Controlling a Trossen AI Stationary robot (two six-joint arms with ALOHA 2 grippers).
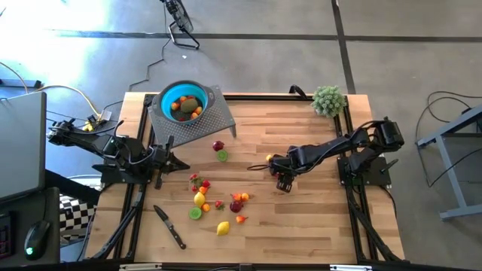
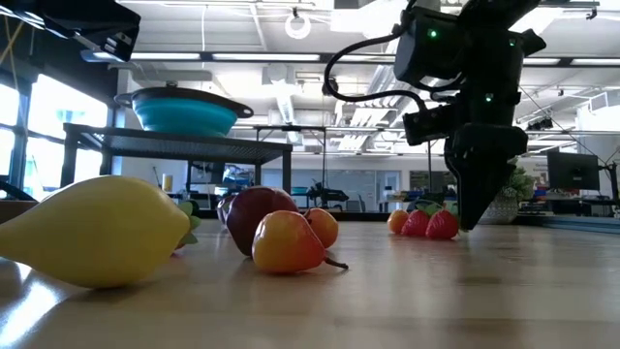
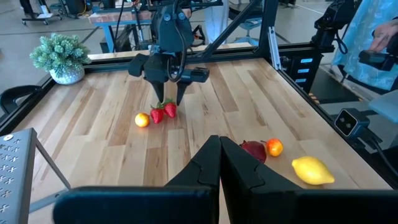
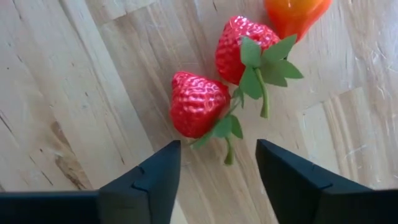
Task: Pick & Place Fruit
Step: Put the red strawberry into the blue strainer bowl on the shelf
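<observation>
Two red strawberries [image 4: 198, 102] with green leaves lie on the wooden table, joined at their stems [image 4: 229, 149], beside a small orange fruit [image 3: 142, 119]. My right gripper [image 4: 217, 155] points down just over them, open. Its fingers stand on either side of the stem ends and touch nothing. From the left wrist view the same gripper [image 3: 168, 99] straddles the strawberries [image 3: 163, 112]. My left gripper [image 3: 219, 149] waits shut near the table's left edge. More fruit [image 1: 218, 202] lies scattered at the table's near middle. A teal bowl [image 1: 183, 102] holding some fruit sits on a perforated metal stand [image 1: 215, 120].
A black-handled knife [image 1: 169, 226] lies at the near left. A fuzzy green plant ball [image 1: 328, 100] stands at the far right corner. A maroon fruit [image 1: 218, 146] and a lime slice [image 1: 222, 156] lie below the stand. A person in blue [image 3: 373, 37] stands beyond the table.
</observation>
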